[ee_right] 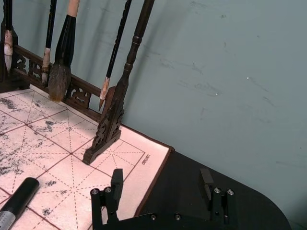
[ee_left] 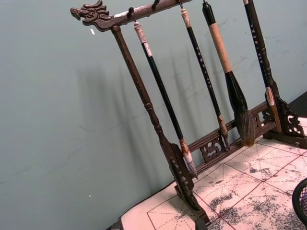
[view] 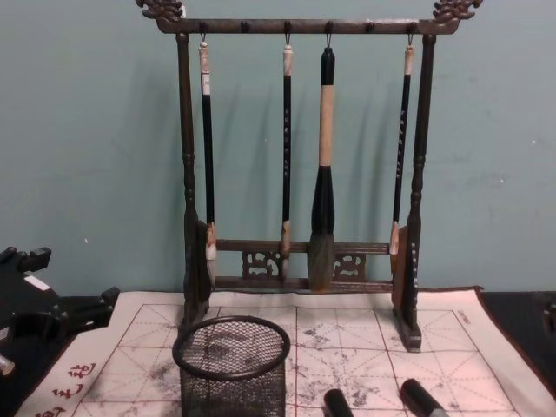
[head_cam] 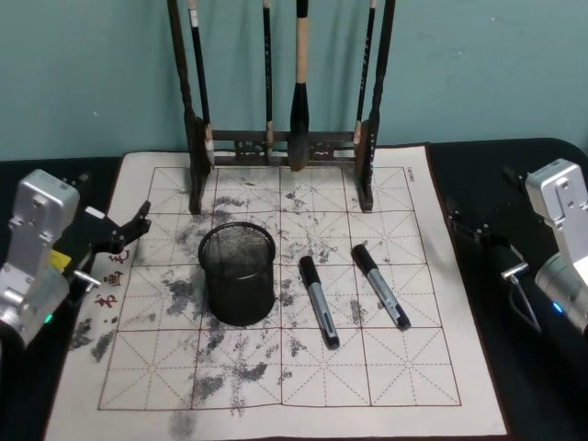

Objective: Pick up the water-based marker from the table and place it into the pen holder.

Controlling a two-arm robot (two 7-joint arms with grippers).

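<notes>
On the surface (head_cam: 537,404), a white felt cloth (head_cam: 404,367) with red grid lines and grey ink stains carries all the task items. Locate the pen holder (head_cam: 237,276), a black wire-mesh cup standing upright at 9 o'clock from the cloth centre. Two water-based markers lie flat on the cloth at 3 o'clock from the pen holder: the first marker (head_cam: 319,300) is near the cup but not touching it, and the second marker (head_cam: 380,287) lies farther out on the same side. The markers are nearly parallel and apart from each other, each with its black cap toward 11 o'clock and its grey barrel toward 5 o'clock. A dark wooden brush rack (head_cam: 280,138) with four hanging brushes stands at 12 o'clock, at the far edge of the cloth. Note the left pincer (head_cam: 108,200) at 9 o'clock from the pen holder, over the cloth's left edge, released and grasping nothing. Note the right pincer (ee_right: 161,179) at 3 o'clock, beyond the cloth's right edge over the dark surface, its fingers (ee_right: 116,179) spread wide and likewise grasping nothing.
</notes>
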